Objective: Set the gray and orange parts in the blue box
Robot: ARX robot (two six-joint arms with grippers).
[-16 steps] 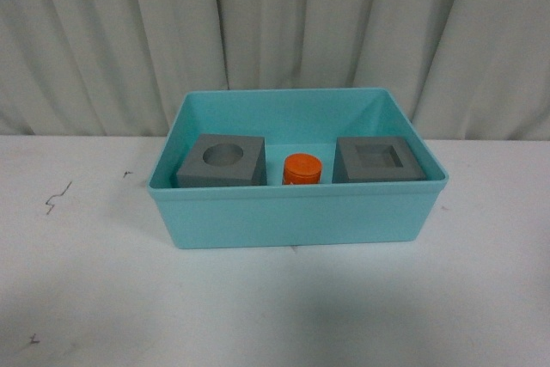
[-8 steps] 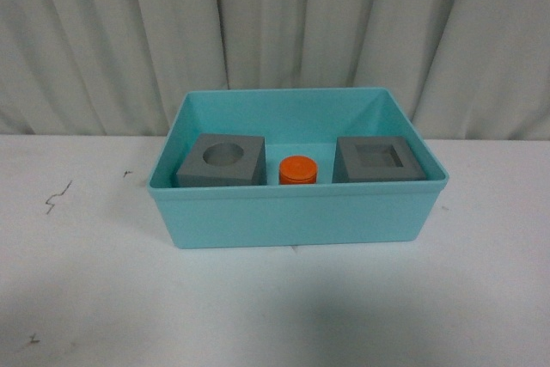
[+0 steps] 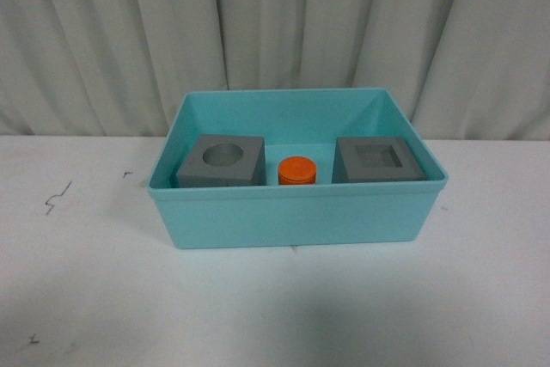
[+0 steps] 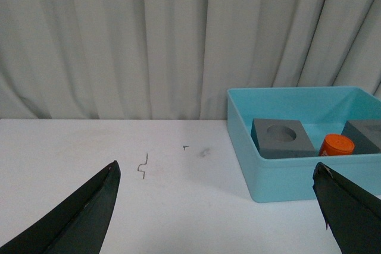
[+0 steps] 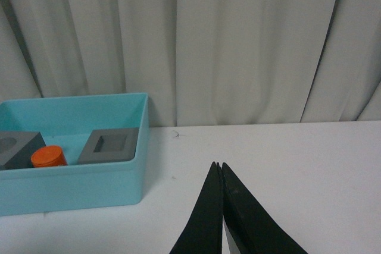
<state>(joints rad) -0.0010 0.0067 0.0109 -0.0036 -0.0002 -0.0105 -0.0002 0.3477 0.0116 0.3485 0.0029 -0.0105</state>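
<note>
A pleated pale curtain (image 3: 275, 32) hangs across the far side of the scene, behind a white worktop (image 3: 86, 298) that fills the near ground. Faint dark scuffs (image 3: 57, 197) mark the worktop at left, well apart from the box.

The blue box (image 3: 296, 217) stands at the middle of the worktop, open side up, its long wall facing the camera. All three parts lie inside it, in a row close to the near wall. At left sits the cube with the round hole (image 3: 223, 161), hole upward. At right sits the cube with the square recess (image 3: 378, 159), recess upward. Between them, apart from both, stands the orange cylinder (image 3: 297, 169), only its top showing above the near rim; any printing on it cannot be read from here.

Neither arm shows in the front view. The left hand (image 4: 217, 197) appears in its own wrist view with its two dark fingers (image 4: 89, 206) spread wide, nothing between them, above the worktop to the left of the box. The right hand (image 5: 218, 165) appears in its wrist view with its fingertips pressed together, gripping nothing, above the worktop to the right of the box. In that view the cylinder sits just beside the round-hole cube, though the low angle may be closing the gap.
</note>
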